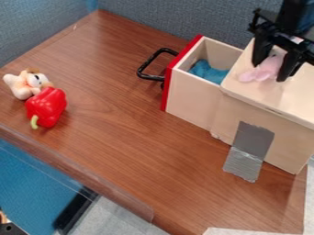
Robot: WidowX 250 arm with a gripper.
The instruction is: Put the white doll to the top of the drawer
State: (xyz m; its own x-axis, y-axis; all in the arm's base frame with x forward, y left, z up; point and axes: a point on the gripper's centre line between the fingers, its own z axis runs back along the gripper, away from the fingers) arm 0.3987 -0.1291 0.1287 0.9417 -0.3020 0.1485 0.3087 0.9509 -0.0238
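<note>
At the upper right, my gripper [271, 69] is over the wooden top of the drawer box [294, 98]. Its fingers are spread apart, one on either side of a pink plush toy [264, 71] on that top. Part of the toy is hidden behind the gripper. The white doll [23, 86], cream-coloured with large eyes, lies on the table at the far left, away from the gripper and touching or very close to a red pepper.
The red pepper [47, 107] is just below the doll. The drawer [190, 98] stands pulled out, with a blue cloth-like thing [208, 72] inside and a black handle [144, 68] sticking out leftward. Grey tape [250, 149] runs from the box onto the brown table [122, 137].
</note>
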